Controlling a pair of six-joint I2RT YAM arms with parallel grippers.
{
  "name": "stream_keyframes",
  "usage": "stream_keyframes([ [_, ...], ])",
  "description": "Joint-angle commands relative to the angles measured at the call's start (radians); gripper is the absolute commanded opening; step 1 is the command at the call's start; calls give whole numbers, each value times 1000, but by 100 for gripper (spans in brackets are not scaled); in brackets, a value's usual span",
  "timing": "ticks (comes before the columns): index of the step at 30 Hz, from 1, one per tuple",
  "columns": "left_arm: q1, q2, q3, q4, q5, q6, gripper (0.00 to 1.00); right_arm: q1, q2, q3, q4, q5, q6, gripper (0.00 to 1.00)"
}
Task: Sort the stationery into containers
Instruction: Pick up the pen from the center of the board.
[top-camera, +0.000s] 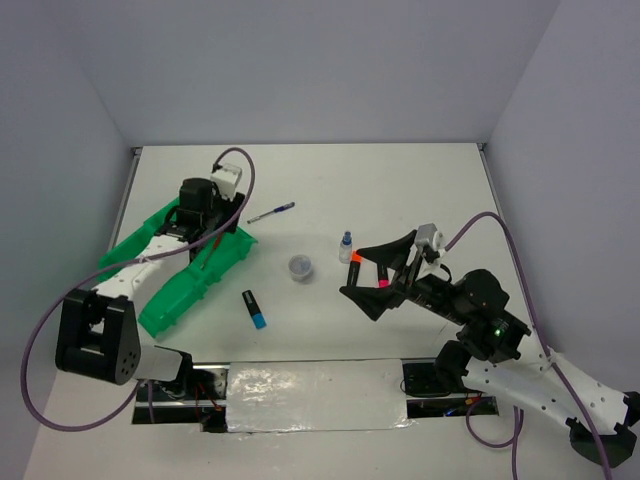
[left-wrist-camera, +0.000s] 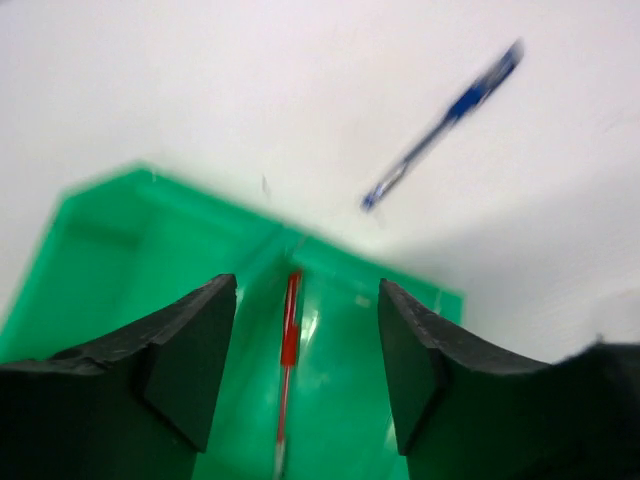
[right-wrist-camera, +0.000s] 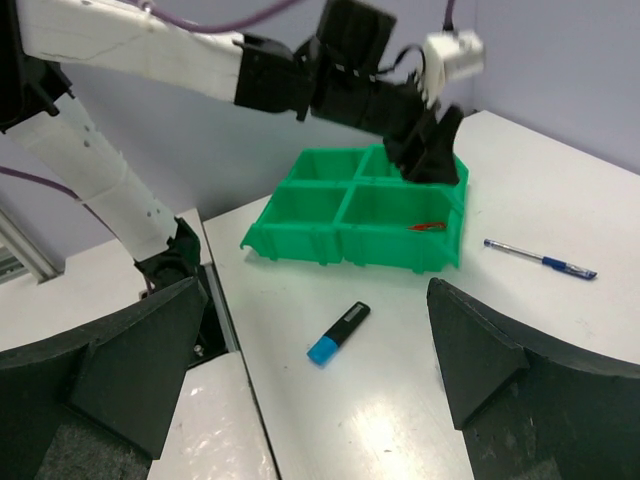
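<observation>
Left wrist view: jaws apart over a binned red pen.

The left gripper (left-wrist-camera: 305, 292) hangs with jaws spread and nothing between them, directly above the thin red pen (left-wrist-camera: 289, 345), which lies lengthwise on the floor of one compartment of the bright green plastic tray (left-wrist-camera: 100, 260); judged, that pen counts as sorted and the spread jaws suit a release. The thin blue pen (left-wrist-camera: 445, 120) lies on the white table (top-camera: 420, 180) just beyond the tray wall, plausibly this arm's next item. The right gripper (right-wrist-camera: 318, 290) is also wide open and empty, held high over the orange-ended highlighter (top-camera: 357, 258) and pink-ended highlighter (top-camera: 382, 284), touching neither. The blue-ended black highlighter (top-camera: 254, 309), small round clear tub (top-camera: 300, 267) and tiny blue-capped clear bottle (top-camera: 346, 245) rest unsorted between the arms.
</observation>
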Motion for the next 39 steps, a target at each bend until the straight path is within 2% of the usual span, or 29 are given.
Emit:
stream_keyframes([
  [1,-1,-51,104,14,181,-1,73,-4,-10,41,0,3,-22,100],
  [2,-1,-9,144,8,241,7,78,-4,-10,46,-4,6,-21,100],
  [3,0,20,170,-2,264,5,77,-4,-7,49,-6,4,-21,100],
  [10,-3,351,426,-68,430,7,71,-4,-36,50,-61,21,-33,100],
  [16,-35,595,569,-149,464,77,68,-4,-33,59,-122,33,-53,100],
  [21,-41,660,592,-170,508,94,66,-4,-4,49,-106,19,-54,100],
  [28,-58,707,628,-204,386,82,62,-4,13,35,-83,-5,-59,100],
  [34,-58,695,621,-200,353,88,64,-4,2,30,-84,-13,-68,100],
  [39,-55,747,669,-239,321,88,64,-4,13,27,-83,-27,-70,100],
])
